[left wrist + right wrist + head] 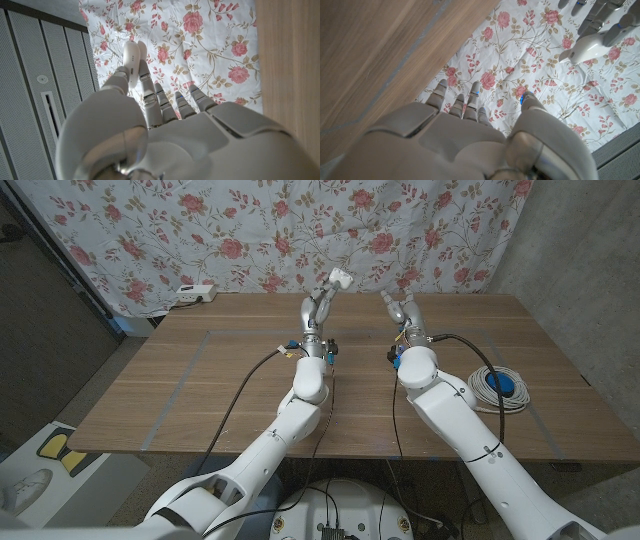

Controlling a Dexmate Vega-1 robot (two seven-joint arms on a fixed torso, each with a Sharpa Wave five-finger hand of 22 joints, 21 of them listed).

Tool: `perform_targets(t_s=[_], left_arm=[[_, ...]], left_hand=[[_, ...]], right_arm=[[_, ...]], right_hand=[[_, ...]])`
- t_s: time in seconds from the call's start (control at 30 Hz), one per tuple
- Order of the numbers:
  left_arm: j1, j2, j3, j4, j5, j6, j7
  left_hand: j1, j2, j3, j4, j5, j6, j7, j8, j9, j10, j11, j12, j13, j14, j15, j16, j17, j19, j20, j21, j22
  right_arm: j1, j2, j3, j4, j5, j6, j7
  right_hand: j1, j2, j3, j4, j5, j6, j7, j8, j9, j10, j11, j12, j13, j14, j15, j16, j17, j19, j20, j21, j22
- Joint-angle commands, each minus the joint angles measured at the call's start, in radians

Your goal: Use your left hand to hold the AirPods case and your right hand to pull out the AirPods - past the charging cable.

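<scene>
Your left hand (316, 308) pinches the AirPods case (338, 278) high above the surface by its fingertips, so if your open, empty right hand (400, 312) tugs hard, the case could slip free.

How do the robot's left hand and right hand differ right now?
The left hand holds the white rounded AirPods case up at its fingertips; the right hand holds nothing, fingers apart. Both are raised over the far side of the wooden table, before the floral cloth.
</scene>
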Motion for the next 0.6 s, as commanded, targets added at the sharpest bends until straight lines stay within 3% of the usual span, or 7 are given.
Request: perform_targets(t_s=[0.03, 0.23, 0.33, 0.4, 0.53, 0.6], left_arm=[[0.025, 0.021, -0.036, -0.052, -0.136, -0.01, -0.101], [0.04, 0.032, -0.043, -0.078, -0.207, 0.009, -0.144], [0.051, 0.037, -0.046, -0.101, -0.298, 0.05, -0.192], [0.051, 0.042, -0.047, -0.101, -0.368, 0.072, -0.243], [0.058, 0.05, -0.041, -0.118, -0.381, 0.093, -0.226], [0.051, 0.042, -0.043, -0.092, -0.437, 0.077, -0.283]], left_hand=[[0.003, 0.0, 0.003, 0.009, 0.008, 0.03, -0.041, 0.006, 0.072, 0.01, -0.003, 0.001, 0.006, 0.011, -0.007, -0.001, 0.003, 0.015, -0.005, 0.006, 0.002], [0.002, -0.002, 0.006, 0.011, 0.012, 0.026, -0.035, 0.01, 0.083, 0.036, -0.001, 0.008, 0.007, 0.036, -0.021, 0.005, 0.002, 0.04, -0.014, 0.014, 0.002], [0.003, 0.0, 0.011, 0.013, 0.015, 0.023, -0.033, 0.014, 0.094, 0.067, 0.004, 0.018, 0.009, 0.081, -0.04, 0.016, 0.002, 0.068, -0.018, 0.02, 0.002], [0.003, 0.0, 0.017, 0.015, 0.017, 0.02, -0.032, 0.018, 0.103, 0.111, 0.016, 0.032, 0.01, 0.131, -0.052, 0.026, 0.002, 0.083, -0.019, 0.023, 0.002], [-0.001, 0.0, 0.026, 0.021, 0.018, 0.01, -0.034, 0.019, 0.114, 0.18, 0.042, 0.05, 0.004, 0.22, -0.063, 0.042, 0.003, 0.109, -0.013, 0.025, 0.002], [-0.003, 0.001, 0.031, 0.023, 0.019, 0.008, -0.034, 0.019, 0.116, 0.209, 0.049, 0.055, 0.0, 0.27, -0.065, 0.05, 0.002, 0.125, -0.015, 0.027, 0.002]], right_arm=[[-0.014, -0.009, 0.023, -0.009, 0.005, -0.006, -0.019], [-0.008, -0.014, 0.024, -0.005, 0.009, -0.005, -0.014], [-0.007, -0.015, 0.023, -0.002, 0.011, -0.004, -0.013], [-0.007, -0.017, 0.023, -0.001, 0.013, -0.004, -0.011], [-0.006, -0.017, 0.023, 0.002, 0.015, -0.004, -0.011], [-0.006, -0.018, 0.023, 0.002, 0.015, -0.006, -0.01]], right_hand=[[-0.011, 0.001, -0.006, -0.001, 0.001, -0.001, 0.003, 0.006, 0.004, 0.004, -0.008, -0.004, 0.0, -0.003, 0.006, -0.001, 0.001, -0.008, 0.003, 0.002, 0.003], [-0.013, 0.004, -0.006, -0.003, 0.002, -0.001, 0.003, 0.007, 0.003, 0.006, -0.014, -0.006, -0.005, -0.001, 0.006, 0.001, 0.0, -0.007, 0.003, 0.003, 0.003], [-0.014, 0.005, -0.007, -0.003, 0.002, -0.001, 0.002, 0.008, 0.003, 0.007, -0.016, -0.007, -0.006, 0.0, 0.006, 0.002, -0.001, -0.006, 0.003, 0.004, 0.003], [-0.014, 0.005, -0.007, -0.004, 0.002, -0.001, 0.002, 0.008, 0.003, 0.007, -0.02, -0.008, -0.008, 0.0, 0.006, 0.002, -0.001, -0.006, 0.003, 0.004, 0.003], [-0.016, 0.007, -0.007, -0.005, 0.002, 0.0, 0.002, 0.008, 0.003, 0.008, -0.032, -0.01, -0.01, 0.001, 0.005, 0.003, -0.002, -0.005, 0.003, 0.005, 0.003], [-0.016, 0.007, -0.008, -0.006, 0.002, -0.001, 0.001, 0.008, 0.003, 0.009, -0.033, -0.011, -0.012, 0.002, 0.005, 0.004, -0.002, -0.004, 0.003, 0.005, 0.003]])
